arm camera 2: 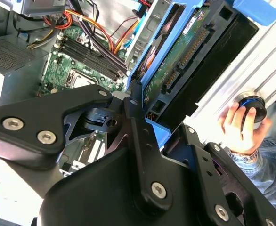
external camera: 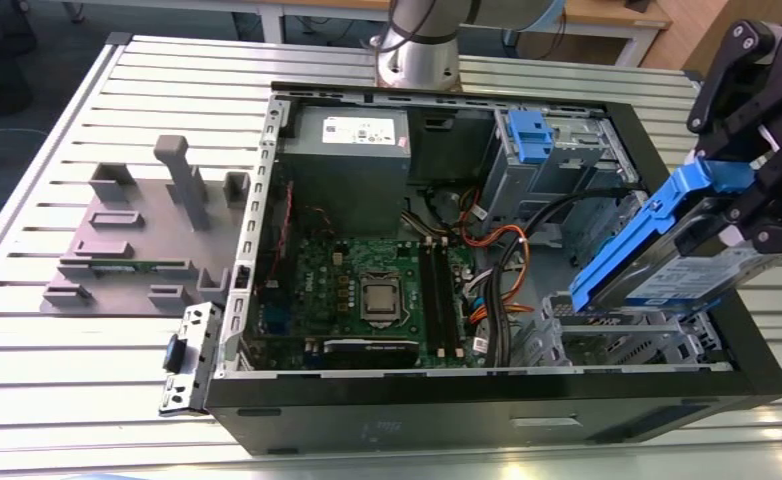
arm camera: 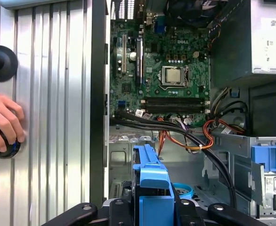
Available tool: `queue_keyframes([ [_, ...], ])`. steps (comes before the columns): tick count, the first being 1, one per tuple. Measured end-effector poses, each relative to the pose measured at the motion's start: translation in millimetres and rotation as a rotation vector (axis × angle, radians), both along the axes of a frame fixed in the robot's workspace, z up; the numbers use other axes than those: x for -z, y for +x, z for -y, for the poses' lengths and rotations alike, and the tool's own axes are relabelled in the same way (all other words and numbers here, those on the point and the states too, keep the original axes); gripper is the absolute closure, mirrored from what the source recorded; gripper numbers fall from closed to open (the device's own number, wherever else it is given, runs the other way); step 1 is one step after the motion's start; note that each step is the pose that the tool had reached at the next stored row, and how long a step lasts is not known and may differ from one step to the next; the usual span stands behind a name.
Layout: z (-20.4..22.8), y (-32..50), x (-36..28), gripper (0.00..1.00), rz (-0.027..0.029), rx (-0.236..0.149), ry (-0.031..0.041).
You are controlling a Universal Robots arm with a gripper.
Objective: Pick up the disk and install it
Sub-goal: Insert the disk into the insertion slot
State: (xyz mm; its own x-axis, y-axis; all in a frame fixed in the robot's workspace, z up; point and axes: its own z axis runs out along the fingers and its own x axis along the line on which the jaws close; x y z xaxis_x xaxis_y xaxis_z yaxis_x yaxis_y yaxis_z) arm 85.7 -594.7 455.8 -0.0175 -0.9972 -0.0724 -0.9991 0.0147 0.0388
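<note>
The disk (external camera: 658,262), a grey drive with a white-and-blue label in a bright blue bracket, hangs tilted on edge over the open computer case's (external camera: 498,405) side at the exterior view's right. My gripper (external camera: 738,215) is shut on it from above. In the second wrist view the black fingers (arm camera 2: 134,110) clamp the bracket, and the disk's (arm camera 2: 190,61) circuit-board side and connectors show. In the first wrist view the bracket of the disk (arm camera: 150,176) sticks out from my gripper (arm camera: 152,212) above the case's drive cage (arm camera: 128,165).
Inside the case lie the motherboard (external camera: 378,290), cables (external camera: 498,250), a grey power supply (external camera: 351,150), a blue latch piece (external camera: 530,135) and a metal drive cage (external camera: 618,345). A grey fixture (external camera: 138,230) sits on the slatted table. A person's hand (arm camera: 1,122) rests on a black knob beside the case.
</note>
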Motion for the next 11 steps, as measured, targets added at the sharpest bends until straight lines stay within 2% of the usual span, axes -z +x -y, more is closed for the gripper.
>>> queue_keyframes([
  [11, -2.4, 0.0, 11.9, 0.63, 0.0000, 0.000, 0.0001],
])
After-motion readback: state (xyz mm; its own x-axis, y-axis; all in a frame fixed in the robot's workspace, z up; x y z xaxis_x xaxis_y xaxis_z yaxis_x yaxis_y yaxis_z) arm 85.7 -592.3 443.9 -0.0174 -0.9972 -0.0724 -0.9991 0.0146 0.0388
